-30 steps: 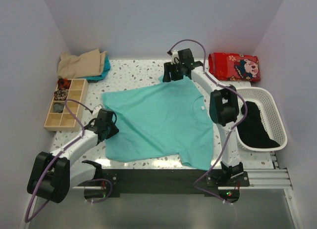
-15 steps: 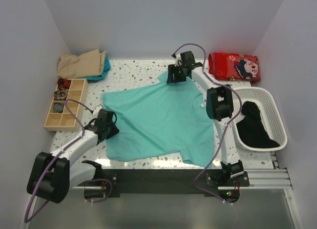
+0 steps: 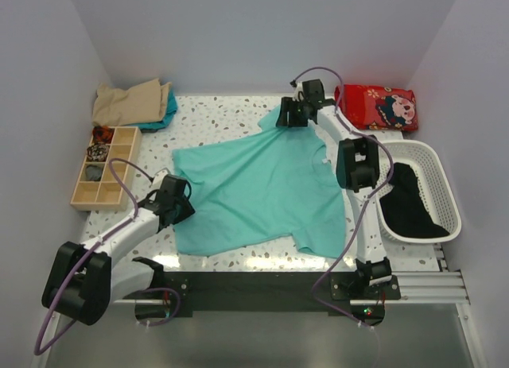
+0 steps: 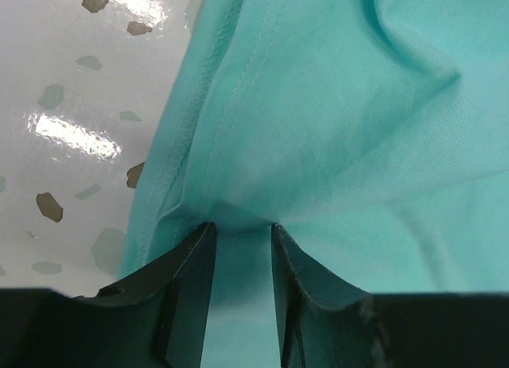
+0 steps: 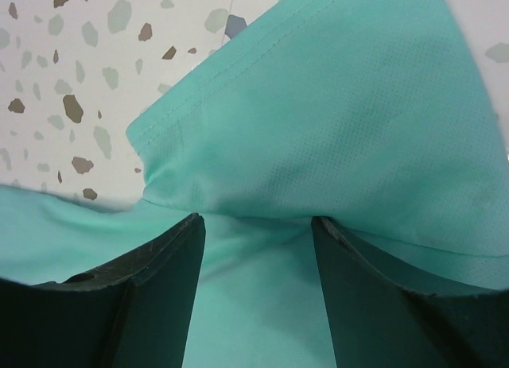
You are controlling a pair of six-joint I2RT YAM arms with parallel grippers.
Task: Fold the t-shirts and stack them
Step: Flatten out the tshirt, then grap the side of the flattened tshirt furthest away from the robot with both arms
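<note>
Left gripper [image 4: 238, 234] was part open at the left edge of the teal t-shirt [image 3: 254, 185], with its fingers apart. Right gripper [image 5: 256, 221] was open over a fold at the far sleeve, not yet gripping the fabric. The shirt lay spread but skewed on the table [image 3: 215, 118] between the arms, one sleeve near the front edge.

Risks, as judged:
- Both holds could end up shallow, so a hard pull apart could slip a seam free.
- I could not tell whether each pinch would take one layer or two; a single layer would fold unevenly.
- Because the shirt lay skewed, a fold made from here would probably come out crooked.
- The near sleeve could drag off the front edge.

Surface was glossy speckled terrazzo with glare patches. Pale lavender walls enclosed three sides. A tan t-shirt [image 3: 127, 102] sat folded in the far left corner, a wooden compartment tray [image 3: 77, 199] just nearer. A white basket [image 3: 445, 189] at right held a black garment [image 3: 406, 197], with a red printed bundle [image 3: 375, 106] beyond it.
</note>
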